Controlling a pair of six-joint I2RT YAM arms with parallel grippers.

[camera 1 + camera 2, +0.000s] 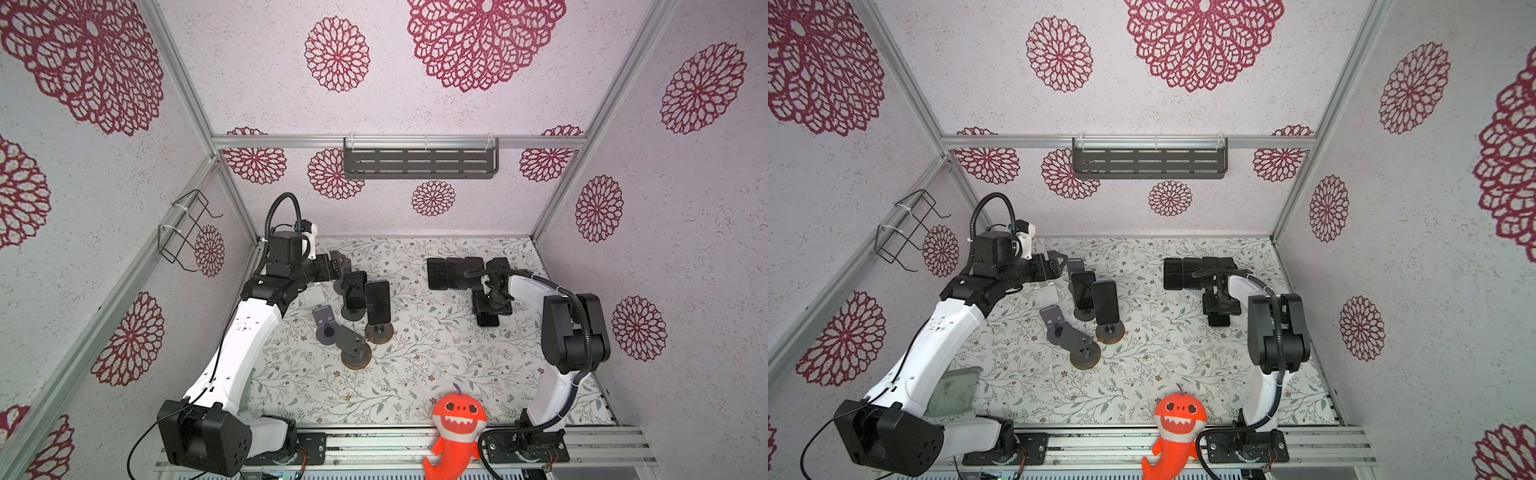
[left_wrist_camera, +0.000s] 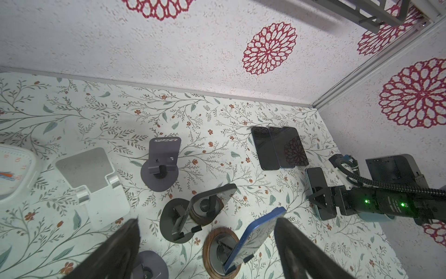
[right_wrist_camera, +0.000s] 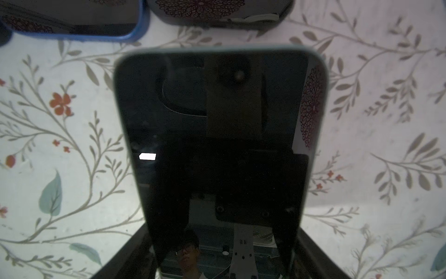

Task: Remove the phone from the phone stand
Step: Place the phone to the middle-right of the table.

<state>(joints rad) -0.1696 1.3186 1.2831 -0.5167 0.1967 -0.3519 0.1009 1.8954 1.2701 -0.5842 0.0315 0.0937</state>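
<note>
Top views both put the orange shark plush (image 1: 457, 419) nearest, propped on the front rail between the two arm bases. Past it, on the floral mat (image 1: 415, 374), stand two empty holders: a wood-footed stand (image 1: 356, 358) and, just beside it on the left, a grey stand (image 1: 326, 328).

Next comes the blue phone (image 1: 378, 301), leaning upright in its wooden-based stand (image 1: 379, 332) with its screen dark. Just behind it and to its left, a dark phone (image 1: 355, 289) sits in a black stand (image 1: 352, 312). A white stand (image 1: 312, 296) is empty beside that.

The left gripper (image 1: 340, 264) hovers just behind this cluster, jaws spread wide and holding nothing. In the left wrist view its two fingers (image 2: 118, 248) frame the blue phone's screen side from above, apart from it.

At about the same depth on the right, the right gripper (image 1: 492, 305) points down at the mat, well apart from the stands. Its jaws are closed on the long sides of a pale-rimmed phone (image 3: 217, 108), which fills the right wrist view, screen up and dark. Whether that phone rests on the mat or hangs just above it cannot be told.

Farther back, a row of dark phones (image 1: 455, 272) lies flat, side by side. On the back wall hangs a grey slotted shelf (image 1: 419, 162).
</note>
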